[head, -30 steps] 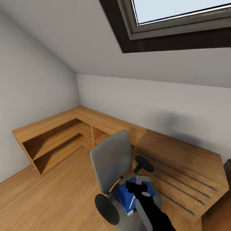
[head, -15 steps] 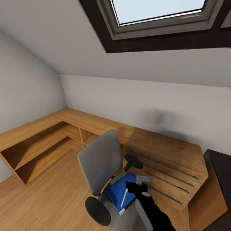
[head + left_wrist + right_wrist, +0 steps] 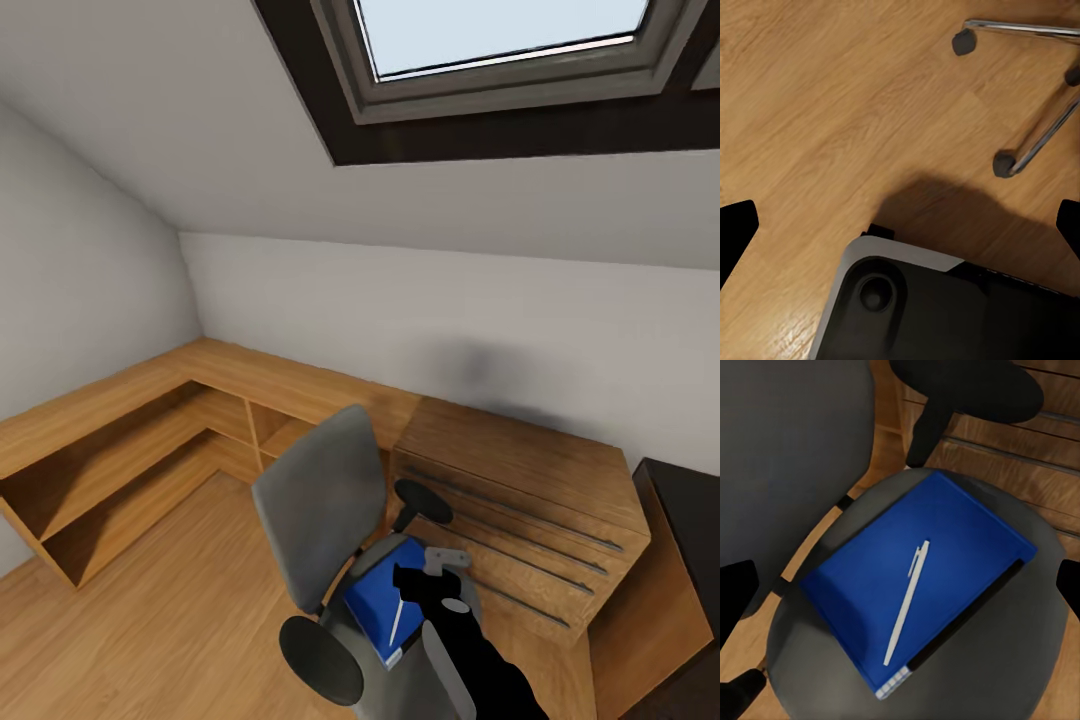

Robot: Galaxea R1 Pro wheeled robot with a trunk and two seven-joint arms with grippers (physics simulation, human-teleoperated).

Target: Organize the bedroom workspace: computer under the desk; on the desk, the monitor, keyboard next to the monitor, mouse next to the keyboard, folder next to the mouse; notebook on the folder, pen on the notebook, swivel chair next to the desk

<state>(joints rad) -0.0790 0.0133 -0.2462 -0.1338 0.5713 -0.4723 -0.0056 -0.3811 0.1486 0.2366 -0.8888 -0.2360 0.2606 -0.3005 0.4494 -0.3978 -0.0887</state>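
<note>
- Head view is showing my right gripper (image 3: 432, 572) hanging over the swivel chair (image 3: 330, 500), at the seat's edge nearest the oak drawer unit (image 3: 520, 500).
- I am holding nothing with that gripper; in the right wrist view its two black fingertips (image 3: 736, 596) are sitting far apart at either side of the frame, jaws spread wide.
- The blue folder (image 3: 919, 577) is lying flat on the grey seat, turned at an angle, with its dark edge and white spine end facing the seat's front rim.
- A white pen (image 3: 907, 600) is resting on top of the folder, running along its length near the middle.
- The chair's tall back is standing toward the low oak shelving (image 3: 120, 450), and a black armrest (image 3: 423, 500) is sticking out on the drawer side.
- A corner of the black desk (image 3: 690, 520) is peeking in at the right, just beside the drawer unit.
- My left gripper (image 3: 900, 232) is pointing down at the wood floor (image 3: 817, 112), empty, its fingertips wide apart, with the chair's chrome legs and castors (image 3: 1003, 163) and my own dark base (image 3: 937, 307) below it.
- The skylight (image 3: 500, 40) is sitting in the sloped ceiling overhead.
</note>
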